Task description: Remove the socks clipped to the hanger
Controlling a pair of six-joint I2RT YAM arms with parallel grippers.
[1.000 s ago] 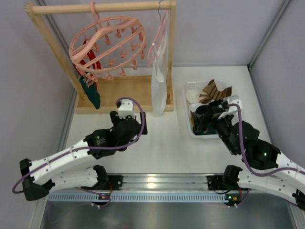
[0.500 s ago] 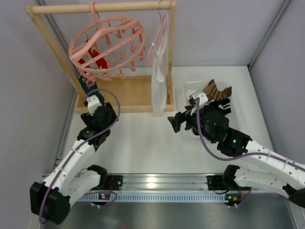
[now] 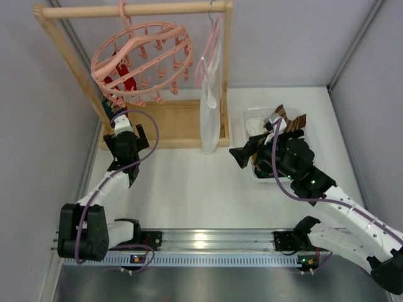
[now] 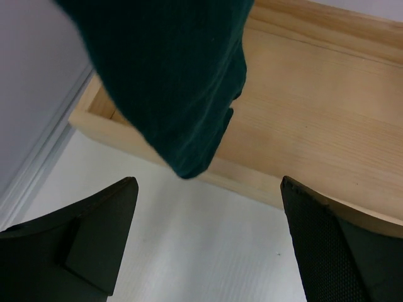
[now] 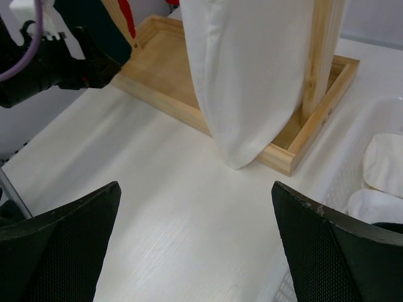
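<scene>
Both grippers wide open; socks hanging on the round hanger at the left end of the rail.

The hanger hangs by its hook from the wooden rail, and its ring is tilted, with the low side at the left. The socks are clipped at this low left side: a red sock shows through the ring, and beside it hangs a dark teal sock. The long axis of the teal sock is about vertical, and its free end points down to the wooden base. The left gripper is just below this free end, with its fingers spread wide on both sides and not touching it. The right gripper also stands wide open and holds nothing; it is near the hanging white cloth and just beside the white basket.
</scene>
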